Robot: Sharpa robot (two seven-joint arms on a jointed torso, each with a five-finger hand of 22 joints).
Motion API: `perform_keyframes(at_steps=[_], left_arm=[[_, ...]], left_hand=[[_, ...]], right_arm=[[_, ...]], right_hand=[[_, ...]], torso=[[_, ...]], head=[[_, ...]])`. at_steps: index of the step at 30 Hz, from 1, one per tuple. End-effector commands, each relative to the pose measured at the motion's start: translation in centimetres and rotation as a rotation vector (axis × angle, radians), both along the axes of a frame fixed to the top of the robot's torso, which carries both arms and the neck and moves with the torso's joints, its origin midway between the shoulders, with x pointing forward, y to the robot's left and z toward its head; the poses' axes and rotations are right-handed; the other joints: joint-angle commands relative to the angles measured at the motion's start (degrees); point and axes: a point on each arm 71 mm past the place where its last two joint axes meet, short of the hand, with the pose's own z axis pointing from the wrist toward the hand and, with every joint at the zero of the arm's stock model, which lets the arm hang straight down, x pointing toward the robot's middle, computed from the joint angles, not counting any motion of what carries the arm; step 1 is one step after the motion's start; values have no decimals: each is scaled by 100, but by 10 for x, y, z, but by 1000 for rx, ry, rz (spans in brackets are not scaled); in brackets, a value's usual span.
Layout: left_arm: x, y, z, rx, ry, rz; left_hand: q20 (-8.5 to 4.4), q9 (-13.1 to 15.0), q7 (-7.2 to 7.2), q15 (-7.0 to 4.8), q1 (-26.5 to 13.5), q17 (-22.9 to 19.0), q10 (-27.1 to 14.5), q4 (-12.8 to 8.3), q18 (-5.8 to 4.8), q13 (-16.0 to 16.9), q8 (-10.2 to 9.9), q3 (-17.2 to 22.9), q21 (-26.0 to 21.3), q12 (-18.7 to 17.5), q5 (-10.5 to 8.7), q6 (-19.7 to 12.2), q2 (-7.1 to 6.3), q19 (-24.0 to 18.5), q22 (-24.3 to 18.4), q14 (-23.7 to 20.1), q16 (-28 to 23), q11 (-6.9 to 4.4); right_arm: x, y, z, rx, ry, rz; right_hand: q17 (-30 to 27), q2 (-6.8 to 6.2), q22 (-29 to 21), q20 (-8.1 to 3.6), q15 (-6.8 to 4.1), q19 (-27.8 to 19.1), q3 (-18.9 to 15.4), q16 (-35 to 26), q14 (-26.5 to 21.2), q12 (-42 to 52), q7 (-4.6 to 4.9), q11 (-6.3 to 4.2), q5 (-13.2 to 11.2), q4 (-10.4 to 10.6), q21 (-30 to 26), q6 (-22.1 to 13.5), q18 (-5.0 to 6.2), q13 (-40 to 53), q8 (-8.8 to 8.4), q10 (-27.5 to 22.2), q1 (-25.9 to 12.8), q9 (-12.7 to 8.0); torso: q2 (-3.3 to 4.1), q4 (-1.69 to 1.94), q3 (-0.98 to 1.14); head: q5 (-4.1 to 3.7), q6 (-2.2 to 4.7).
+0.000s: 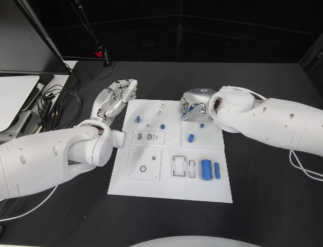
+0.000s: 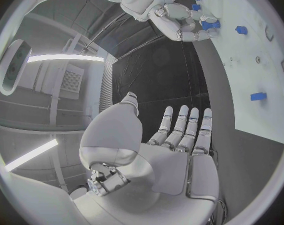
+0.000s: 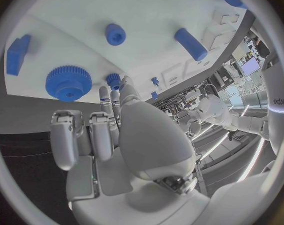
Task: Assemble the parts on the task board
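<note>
Blue gear (image 3: 68,83) half-hidden beneath right robot hand (image 1: 193,105).

You can see only part of the blue gear (image 3: 68,83) from the head camera: the right hand (image 1: 196,104) covers that corner of the task board (image 1: 169,190). The small pieces (image 1: 161,126) near the board's far edge are too tiny to identify.

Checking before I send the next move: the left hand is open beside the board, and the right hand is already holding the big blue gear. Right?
Not quite. The right hand holds nothing: in the right wrist view the gear lies on the board, beyond its fingers. The left hand is open beside the board.
</note>
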Motion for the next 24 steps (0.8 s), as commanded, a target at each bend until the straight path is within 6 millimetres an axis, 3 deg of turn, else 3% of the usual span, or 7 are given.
perform_keyframes(at_steps=[1, 24], left_arm=[[-9, -1, 21, -53, -308, -42], [-8, -1, 21, -51, -305, -40]], left_hand=[[-2, -10, 898, 15, -2, 5, 27, 1, 70, -2, 23, -8, 21, 26, 39, 37, 64, 15, 4, 7, 26, 1], [-3, -24, 898, 17, 30, 6, 35, -1, 65, -1, 33, -20, 26, 35, 72, 44, 95, 11, 5, 11, 33, 0]], right_arm=[[0, -1, 0, -20, 6, -17], [1, -1, -2, -43, 27, -45]], right_hand=[[183, 16, 949, 25, 10, 238, 4, -37, 329, -30, 17, -16, -28, 54, -38, 55, -37, 4, -33, 67, 63, 9], [166, 25, 926, -15, -30, 227, 56, -52, 329, -169, 10, -58, -27, 130, -49, 212, -31, -2, -117, 313, 162, 17]], torso=[[-4, 2, -2], [-16, 13, -9]], head=[[-15, -2], [-60, -36]])
